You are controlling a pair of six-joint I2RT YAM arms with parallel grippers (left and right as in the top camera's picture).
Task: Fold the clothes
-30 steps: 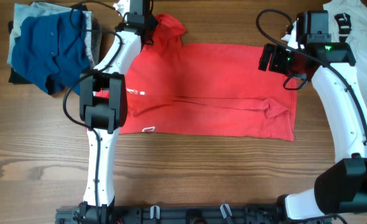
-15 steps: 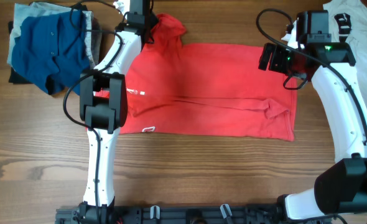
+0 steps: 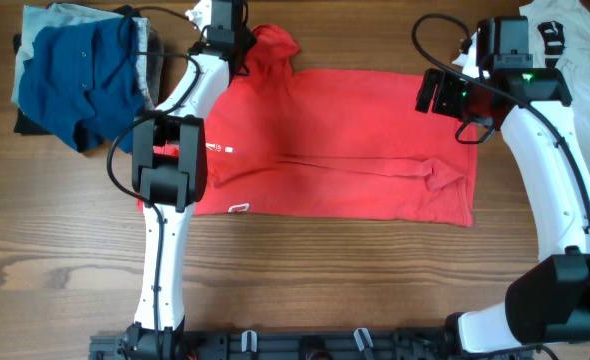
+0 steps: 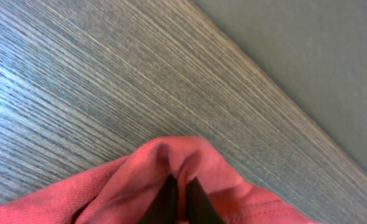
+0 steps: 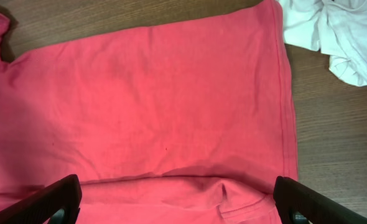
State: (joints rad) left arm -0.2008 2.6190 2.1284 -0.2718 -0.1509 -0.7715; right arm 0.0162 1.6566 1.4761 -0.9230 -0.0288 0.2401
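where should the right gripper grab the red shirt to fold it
Probably the far hem corner of the red shirt, coming from above at its right side: the edge lies flat and free there, opposite the bunch the left gripper pinches. Mind the white garment beside it.

The shirt point(image 3: 345, 140) lies spread on the table point(image 3: 305, 280), directly under the right gripper point(image 5: 177, 202) and reaching past both its fingers. Ahead and to that gripper's right, a crumpled garment point(image 5: 333, 37) lies just beside the shirt's corner. A raised fold of the shirt sits between the fingers of the left gripper point(image 4: 178, 196), with the table's edge ahead. A heap of clothes point(image 3: 75, 80) lies near it, on the side away from the right gripper.
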